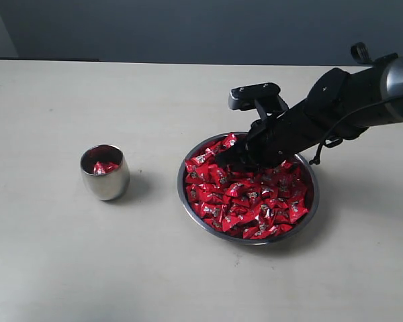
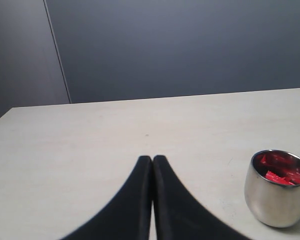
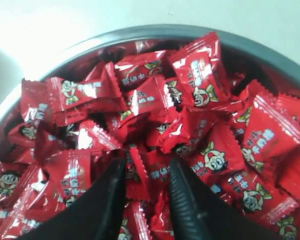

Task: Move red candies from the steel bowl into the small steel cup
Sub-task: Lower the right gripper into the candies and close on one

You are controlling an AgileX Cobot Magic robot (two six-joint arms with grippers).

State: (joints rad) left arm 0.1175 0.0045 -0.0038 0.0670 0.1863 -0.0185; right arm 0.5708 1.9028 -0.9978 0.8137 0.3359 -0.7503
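R gripper [image 3: 148, 169] tips in steel bowl [image 3: 140, 32] | red candies [image 3: 200, 85] btw narrow jaws | grip unclear

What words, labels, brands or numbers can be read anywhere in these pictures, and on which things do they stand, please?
Shiny red wrapped candies in the wide shallow steel bowl: white printed characters beside a cartoon face, too blurred to read.
Small egg-shaped steel cup: no text visible.
Wide shallow steel bowl: no text visible.
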